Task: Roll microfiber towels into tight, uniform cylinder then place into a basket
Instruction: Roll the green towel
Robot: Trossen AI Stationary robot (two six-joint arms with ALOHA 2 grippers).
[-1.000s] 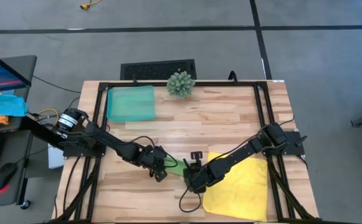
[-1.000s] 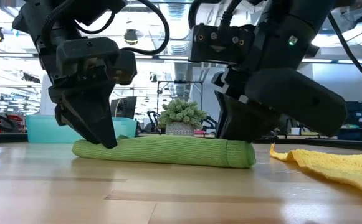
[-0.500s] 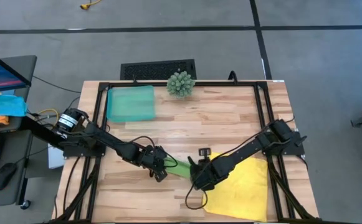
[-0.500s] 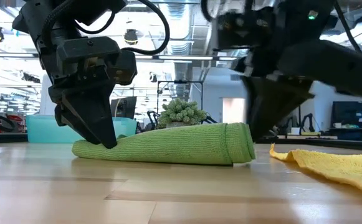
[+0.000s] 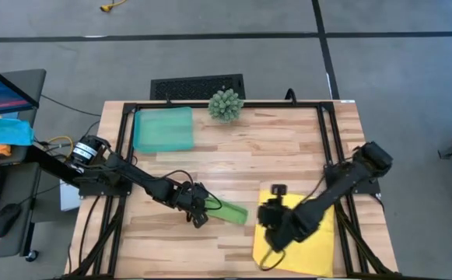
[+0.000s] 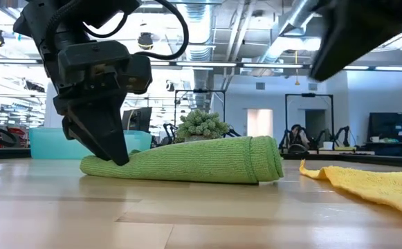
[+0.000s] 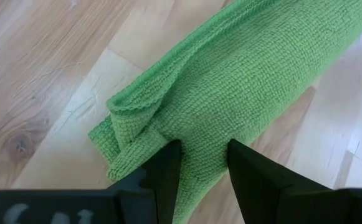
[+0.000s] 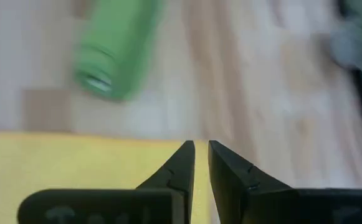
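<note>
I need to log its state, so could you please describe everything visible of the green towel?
The green towel is a leaf-green, knit-textured microfiber cloth rolled into a short cylinder lying on the wooden table. One end looks loose and folded, where the left claw pinches it; the other end is a neat round roll, touching nothing else.

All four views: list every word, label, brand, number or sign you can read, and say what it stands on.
No text can be read in any view.
Rolled green towel: plain cloth, no tag showing.
Yellow towel: plain.
Basket: no label visible.
Left gripper and right gripper: dark housings, no markings legible.
Room behind the table in the low view: too small to tell any signs.
</note>
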